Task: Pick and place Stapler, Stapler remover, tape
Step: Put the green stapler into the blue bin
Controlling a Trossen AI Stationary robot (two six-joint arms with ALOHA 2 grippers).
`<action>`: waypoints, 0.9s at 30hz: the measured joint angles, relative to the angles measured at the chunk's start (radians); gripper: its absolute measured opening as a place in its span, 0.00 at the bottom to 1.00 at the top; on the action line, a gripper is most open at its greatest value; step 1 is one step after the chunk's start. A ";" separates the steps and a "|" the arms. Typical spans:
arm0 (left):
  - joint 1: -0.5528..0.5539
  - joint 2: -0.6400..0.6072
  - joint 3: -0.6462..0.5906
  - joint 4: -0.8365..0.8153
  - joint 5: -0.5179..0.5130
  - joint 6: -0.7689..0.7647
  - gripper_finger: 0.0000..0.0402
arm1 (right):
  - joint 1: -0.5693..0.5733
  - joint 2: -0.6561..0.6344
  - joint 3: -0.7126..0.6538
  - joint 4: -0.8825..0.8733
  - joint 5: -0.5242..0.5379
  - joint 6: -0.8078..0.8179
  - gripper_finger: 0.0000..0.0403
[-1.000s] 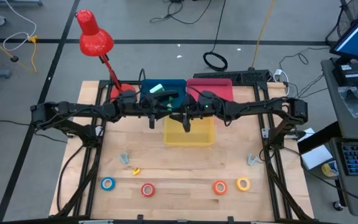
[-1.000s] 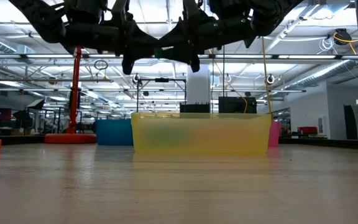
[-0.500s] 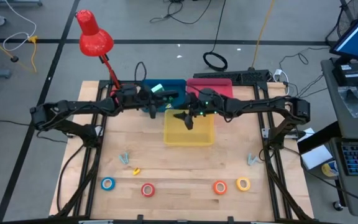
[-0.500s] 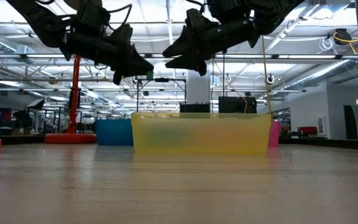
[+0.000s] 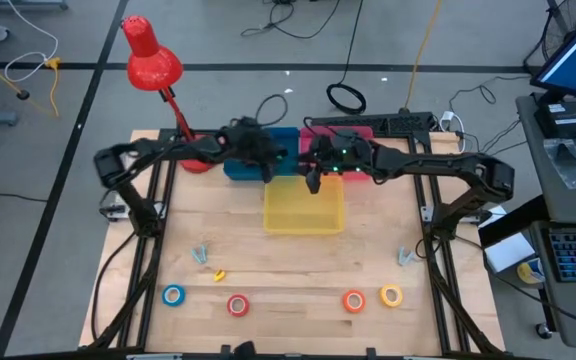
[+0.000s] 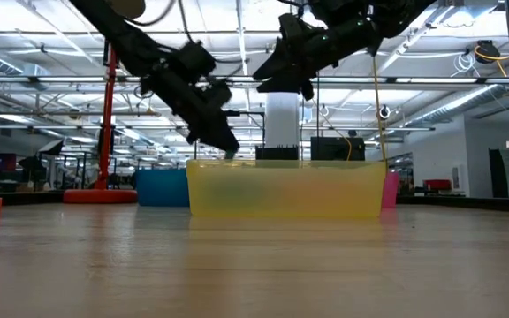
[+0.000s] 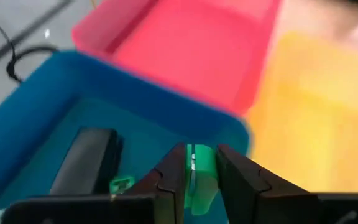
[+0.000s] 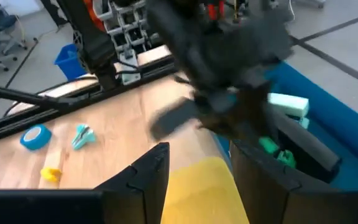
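Observation:
My left gripper hangs over the near right corner of the blue bin, shut on a small bright-green piece. A black stapler, a pale-green stapler and another green bit lie in that bin. My right gripper stands open and holds nothing above the far rim of the yellow bin. The blue, red, orange and yellow tape rolls lie flat near the front edge. Pale-blue stapler removers rest on the table. My left gripper pinches the green piece between its two fingers. The fingers slant down toward the far right. The piece sits lifted above the blue bin's rim, as the low view shows; which part of it is held I cannot tell.
A pink bin stands to the right of the blue one at the back. A red lamp rises at the far left, with its base beside the blue bin. A small yellow piece lies near the left remover.
My left gripper has swung from beside the yellow bin toward the far edge and the right, over the blue bin, and has sunk, carrying the green piece. My right gripper has drawn back toward the yellow bin's far rim.

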 joint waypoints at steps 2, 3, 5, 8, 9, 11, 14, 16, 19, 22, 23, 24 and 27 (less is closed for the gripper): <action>0.007 0.060 0.057 -0.052 -0.003 0.028 0.20 | -0.005 -0.003 0.002 -0.003 0.002 0.000 0.40; 0.010 0.088 0.087 -0.068 -0.009 0.040 0.20 | -0.008 -0.011 0.000 -0.025 0.002 0.000 0.40; 0.011 0.134 0.140 -0.123 -0.032 0.066 0.20 | -0.012 -0.023 -0.002 -0.045 0.002 0.000 0.39; 0.014 0.194 0.203 -0.173 -0.052 0.109 0.20 | -0.013 -0.026 0.001 -0.037 0.003 0.000 0.39; 0.014 0.210 0.216 -0.185 -0.051 0.118 0.20 | -0.014 -0.024 0.000 -0.042 0.003 0.000 0.39; 0.015 0.234 0.230 -0.195 -0.053 0.127 0.20 | -0.013 -0.022 -0.001 -0.047 0.002 0.000 0.39; 0.014 0.251 0.237 -0.200 -0.052 0.134 0.20 | -0.013 -0.024 -0.001 -0.041 0.000 0.000 0.39; 0.014 0.253 0.237 -0.209 -0.051 0.134 0.21 | -0.013 -0.023 -0.001 -0.045 0.000 0.000 0.39; 0.014 0.252 0.237 -0.208 -0.052 0.137 0.25 | -0.013 -0.023 -0.001 -0.042 0.000 0.000 0.39; 0.014 0.252 0.237 -0.201 -0.067 0.136 0.33 | -0.013 -0.023 -0.001 -0.042 0.000 0.000 0.39; 0.014 0.252 0.237 -0.200 -0.071 0.136 0.37 | -0.013 -0.023 -0.001 -0.042 0.000 0.000 0.39; 0.014 0.252 0.237 -0.199 -0.075 0.134 0.41 | -0.013 -0.023 -0.001 -0.042 0.000 0.000 0.39; 0.014 0.252 0.237 -0.198 -0.077 0.133 0.53 | -0.013 -0.023 -0.001 -0.042 0.000 0.000 0.39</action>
